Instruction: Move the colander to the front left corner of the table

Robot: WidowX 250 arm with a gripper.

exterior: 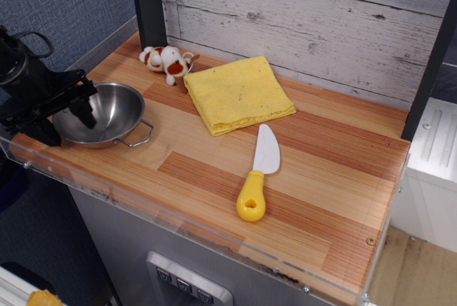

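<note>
My gripper (63,117) is at the left end of the table (314,177), close to the front corner; my two black fingers (84,110) stand apart, one inside the colander (107,112) and the other outside its left wall, so the rim is between them; whether the fingers press on the rim I cannot tell, because my own black body hides that part. The colander sits on the wood near the front left corner, just behind the clear rim of the table; it looks level, and its wire handle on the right side points toward the middle of the table. Behind the colander, near the back wall, lies a small plush dog (166,61); beside it to the right is a folded yellow cloth (238,94); in front of the cloth, well apart from the colander, lies a knife (258,174) with white blade and yellow handle.
</note>
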